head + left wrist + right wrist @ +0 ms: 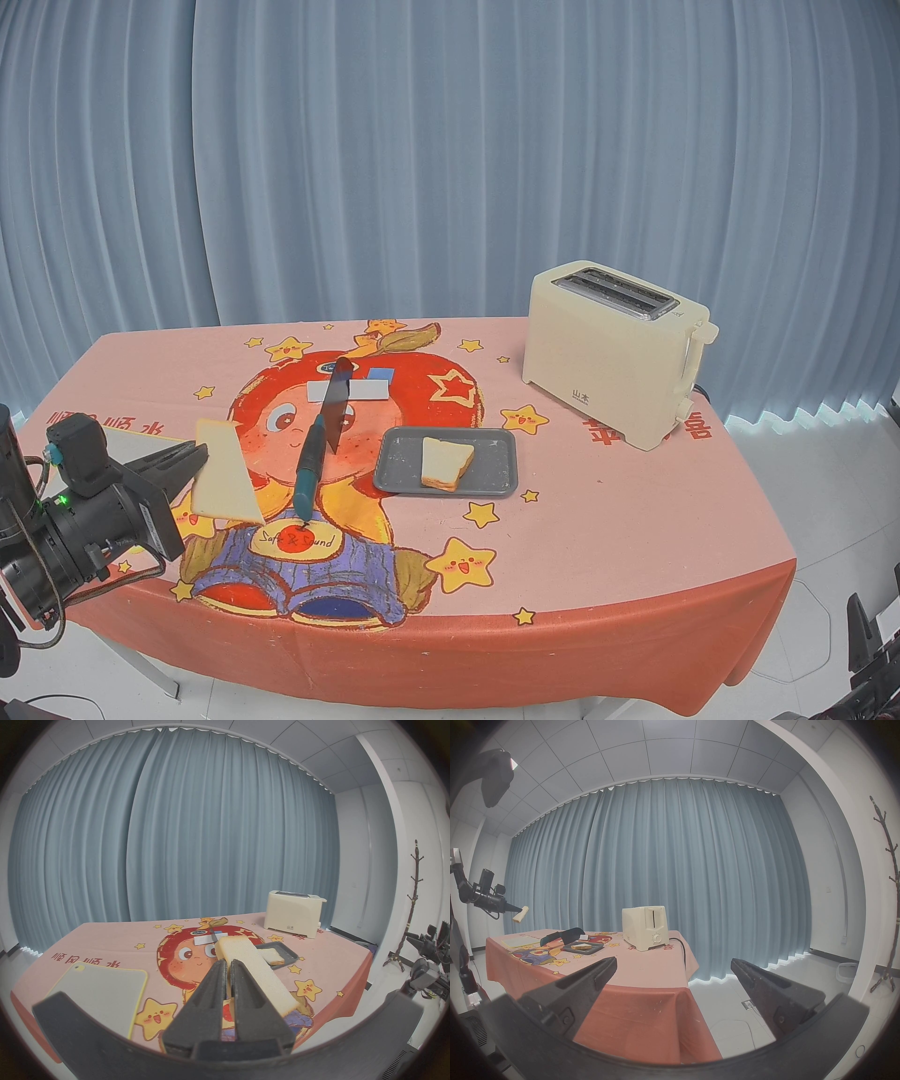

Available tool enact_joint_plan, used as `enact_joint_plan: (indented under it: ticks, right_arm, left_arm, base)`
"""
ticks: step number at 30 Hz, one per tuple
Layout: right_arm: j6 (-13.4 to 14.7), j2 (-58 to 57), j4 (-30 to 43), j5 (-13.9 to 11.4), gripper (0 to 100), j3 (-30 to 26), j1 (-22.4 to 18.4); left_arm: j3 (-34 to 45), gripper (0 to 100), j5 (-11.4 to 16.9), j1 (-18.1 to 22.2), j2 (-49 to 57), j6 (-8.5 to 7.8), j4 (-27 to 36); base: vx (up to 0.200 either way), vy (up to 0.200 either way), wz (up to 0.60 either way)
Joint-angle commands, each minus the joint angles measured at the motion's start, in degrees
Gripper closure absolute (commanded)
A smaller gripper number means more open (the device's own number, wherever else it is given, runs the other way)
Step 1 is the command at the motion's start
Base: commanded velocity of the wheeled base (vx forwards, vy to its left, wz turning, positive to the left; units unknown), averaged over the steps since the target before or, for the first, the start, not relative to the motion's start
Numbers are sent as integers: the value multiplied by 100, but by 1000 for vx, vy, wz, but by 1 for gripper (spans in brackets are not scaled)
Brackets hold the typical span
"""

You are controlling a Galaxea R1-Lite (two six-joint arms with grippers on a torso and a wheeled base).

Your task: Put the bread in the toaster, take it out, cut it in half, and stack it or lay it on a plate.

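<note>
1. Bread slice (228, 473): pinched by one edge between the pressed-together fingers of the left gripper (195, 461), aloft over the table (609, 525), well to the left of the toaster (614, 352).
2. Looks like a thin hold on a soft slice. May droop, tear or slide out if swung fast or squeezed harder.
3. If bound for the toaster, needs turning edge-down and lining up with a narrow top slot. Likely catches on the slot rim and crumples if tilted or off line.
4. Between the slice and the toaster: a knife (314, 450) with its blade propped up on a small white rest (352, 389), then a grey tray (492, 469) holding a second bread piece (446, 463). Could clip the raised blade or sweep the tray if carried low.
5. Could shove the toaster toward the table edge just beyond it if pressed in at an angle.
6. Right gripper (672, 963): spread wide, gripping nothing, off the table on the far side of the toaster from the slice. Too far off to steady anything.
</note>
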State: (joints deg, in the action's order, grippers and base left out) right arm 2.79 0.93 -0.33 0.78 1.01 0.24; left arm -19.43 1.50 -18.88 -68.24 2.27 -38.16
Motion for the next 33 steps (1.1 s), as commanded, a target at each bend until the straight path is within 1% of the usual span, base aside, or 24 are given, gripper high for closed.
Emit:
enact_joint_plan:
  ticks: [1, 2, 4, 6, 8, 10, 12, 16, 23, 24, 25, 29, 33]
  right_arm:
    - [2, -93, -2, 1, 0, -101, 2]
    - [2, -93, -2, 1, 0, -101, 2]
    - [2, -93, -2, 1, 0, -101, 2]
    - [2, -93, -2, 1, 0, -101, 2]
    - [2, -93, -2, 1, 0, -101, 2]
    - [2, -93, -2, 1, 0, -101, 2]
    - [2, -93, -2, 1, 0, -101, 2]
    - [2, -93, -2, 1, 0, -101, 2]
    - [2, -93, -2, 1, 0, -101, 2]
    - [2, -93, -2, 1, 0, -101, 2]
    - [2, -93, -2, 1, 0, -101, 2]
    - [2, -93, -2, 1, 0, -101, 2]
    - [2, -93, -2, 1, 0, -101, 2]
  left_arm:
    - [-70, 100, 114, -370, -49, -7, 10]
    - [-140, 100, 87, -511, -58, -7, 45]
    - [-324, 100, 87, -608, -137, -16, 186]
    - [-474, 100, 96, -608, -260, -16, 335]
    - [-799, 100, 114, -643, -471, -33, 634]
    - [-1028, 100, 114, -845, -541, -60, 827]
    - [-1274, 100, 114, -1038, -655, -51, 1073]
    - [-1792, 100, 140, -1100, -1007, -51, 1469]
    - [-2240, 100, 149, -1100, -1578, -51, 1522]
    - [-2372, 100, 149, -1091, -1815, -42, 1513]
    - [-2425, 100, 149, -1091, -1894, -16, 1513]
    - [-2689, 100, 158, -1109, -2281, 2, 1513]
    - [-2908, 100, 281, -1109, -2492, 2, 1513]
  base:
    - [0, 0, 0]
    - [0, 0, 0]
    - [0, 0, 0]
    - [0, 0, 0]
    - [0, 0, 0]
    - [0, 0, 0]
    - [0, 0, 0]
    - [0, 0, 0]
    - [0, 0, 0]
    - [0, 0, 0]
    - [0, 0, 0]
    - [0, 0, 0]
    - [0, 0, 0]
